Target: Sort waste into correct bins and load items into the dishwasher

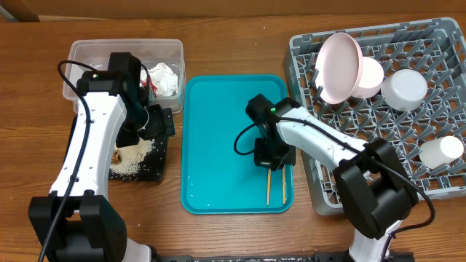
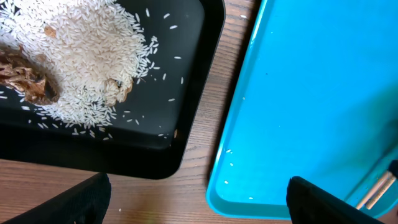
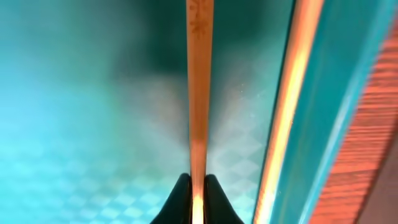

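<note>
- Two bins sit at the left. The clear tub point(image 1: 80, 54) is on the far side, holding crumpled tissue point(image 1: 166, 76) and a bit of red wrapper point(image 1: 148, 86). The black tray point(image 1: 145, 173) is nearer, holding rice point(image 1: 133, 159). My read: dry trash in one, food waste in the other.
- Left gripper point(image 1: 160, 124) hovers over the black tray's right edge. Its fingers are spread wide with nothing between them. It is probably parked there to keep out of the right arm's way.
- Left wrist view shows detail that the overhead blurs: brown scraps point(image 2: 25, 78) at the left of the rice pile, and a few stray grains on the teal tray point(image 2: 311, 93). A strip of bare table separates the two trays.
- In the overhead view the teal tray, at centre, carries only the chopsticks point(image 1: 275, 185). They lie side by side in its near-right corner.
- Right gripper point(image 1: 271, 156) is down on their middles. The overhead hides the contact under the wrist.
- Right wrist view settles it: the fingertips point(image 3: 180, 199) are pinched on one of the chopsticks. The other lies just beside it, along the tray wall.
- A middle grip leaves both ends free, which looks handy for dropping it into the lattice.
- Dish rack point(image 1: 437, 44), at the right, already holds a pale bowl point(image 1: 341, 65) on edge, more bowls and a cup point(image 1: 442, 151).
- The chopsticks look like the last load.
</note>
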Tool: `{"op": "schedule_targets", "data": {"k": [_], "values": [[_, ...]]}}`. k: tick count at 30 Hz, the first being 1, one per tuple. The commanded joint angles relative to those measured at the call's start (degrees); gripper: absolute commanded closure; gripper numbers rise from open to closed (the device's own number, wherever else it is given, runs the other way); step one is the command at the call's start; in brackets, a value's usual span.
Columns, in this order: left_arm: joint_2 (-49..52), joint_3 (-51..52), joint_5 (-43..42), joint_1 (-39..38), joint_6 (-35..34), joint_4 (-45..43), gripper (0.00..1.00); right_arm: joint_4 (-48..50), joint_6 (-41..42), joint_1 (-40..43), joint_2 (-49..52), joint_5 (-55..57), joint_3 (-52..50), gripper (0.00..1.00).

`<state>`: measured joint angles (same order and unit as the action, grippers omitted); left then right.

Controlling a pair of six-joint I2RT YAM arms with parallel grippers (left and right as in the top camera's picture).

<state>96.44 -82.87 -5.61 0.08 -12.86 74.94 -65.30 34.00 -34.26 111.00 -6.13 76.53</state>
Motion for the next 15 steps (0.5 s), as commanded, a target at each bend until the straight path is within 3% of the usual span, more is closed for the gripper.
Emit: {"op": "schedule_targets", "data": {"k": [1,8,15], "values": [[-0.2,0.26,-0.37,-0.11,1.09,-0.22,0.08,-2.45,-4.55,0.0,-6.36,3.69,6.64,0.96],[-0.2,0.28,-0.37,-0.11,1.09,-0.24,0.08,-11.98,-11.74,3.02,-11.82,16.17,16.0,0.96],[-0.2,0.28,-0.37,-0.11,1.09,-0.63,0.07,-14.58,-23.67,11.43,-13.11,16.98,15.5,0.96]]}}
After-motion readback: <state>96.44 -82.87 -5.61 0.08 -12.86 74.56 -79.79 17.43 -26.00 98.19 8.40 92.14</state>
